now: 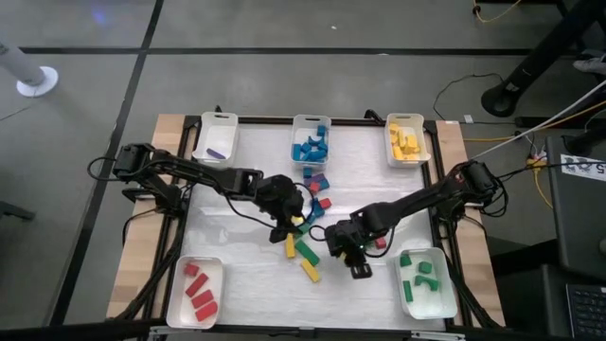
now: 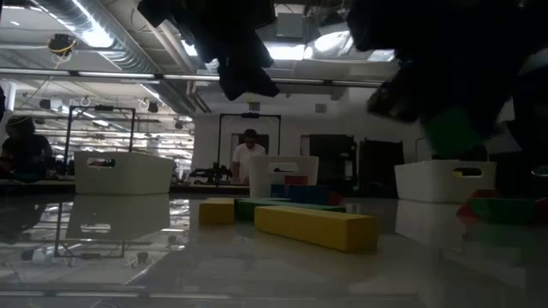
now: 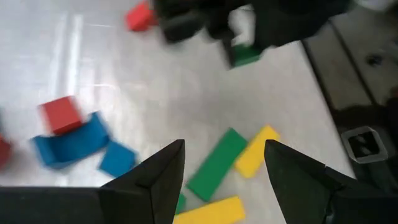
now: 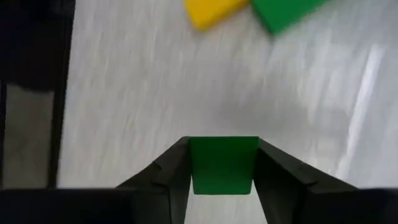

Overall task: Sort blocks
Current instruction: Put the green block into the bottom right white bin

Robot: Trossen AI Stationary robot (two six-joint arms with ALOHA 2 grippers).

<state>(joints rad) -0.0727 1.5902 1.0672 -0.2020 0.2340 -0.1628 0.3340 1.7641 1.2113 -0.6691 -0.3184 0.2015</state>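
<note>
High view: left end effector (image 1: 284, 227) sits just left of frame centre, over the loose blocks (image 1: 305, 248) mid-bench (image 1: 246, 275); its fingers can't be made out here. Right end effector (image 1: 352, 258) is lower centre-right, beside the same pile. White trays ring the bench: purple block tray (image 1: 216, 134) upper left, blue tray (image 1: 311, 140) top centre, yellow tray (image 1: 407, 140) upper right, red tray (image 1: 195, 292) lower left, green tray (image 1: 424, 282) lower right.

Low view: yellow bar (image 2: 315, 227) lies centre frame on the bench, more blocks behind it. Green block (image 2: 454, 133) is held up above the bench at right, in the right gripper.

Left wrist view: left end effector's fingers (image 3: 161, 177) stand wide apart, nothing between them; green bar (image 3: 217, 163) and yellow blocks lie below, red cube (image 3: 60, 114) and blue pieces mid-left.

Right wrist view: right end effector clamped on the green block (image 4: 222, 165), block snug between both fingers (image 4: 169, 174), bottom centre.
</note>
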